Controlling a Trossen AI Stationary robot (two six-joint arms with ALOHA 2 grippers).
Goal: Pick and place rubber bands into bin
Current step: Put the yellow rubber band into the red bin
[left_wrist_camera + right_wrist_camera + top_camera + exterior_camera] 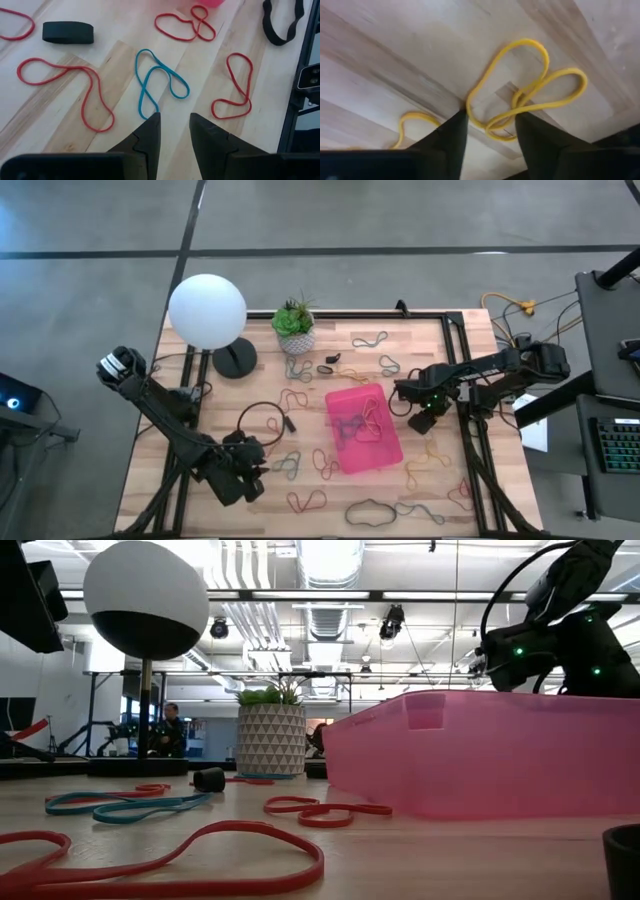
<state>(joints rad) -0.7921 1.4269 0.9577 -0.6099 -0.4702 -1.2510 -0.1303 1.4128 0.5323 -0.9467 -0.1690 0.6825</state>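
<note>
The pink bin (362,450) stands at the table's middle with a few rubber bands (358,423) inside; it also shows in the low view (480,755). Rubber bands in several colours lie flat on the wood all around it. My left gripper (175,120) is open and raised at the front left (258,463), with the near end of a blue band (157,82) just ahead of one fingertip. My right gripper (490,117) is open just right of the bin (418,420), pointing down, its fingers either side of one end of a yellow band (520,95). My left gripper: the blue band's near end (149,112) lies flat on the table well below the fingertips (152,122); they do not touch. My right gripper: the yellow band's curve (470,102) lies flat on the table against one fingertip (457,122); I cannot tell whether they touch.
A white globe lamp (207,310) and a potted plant (295,330) stand at the far left. A black cable (262,418) loops left of the bin. Red bands (65,85) (235,87) and a black band (282,20) lie ahead of my left gripper.
</note>
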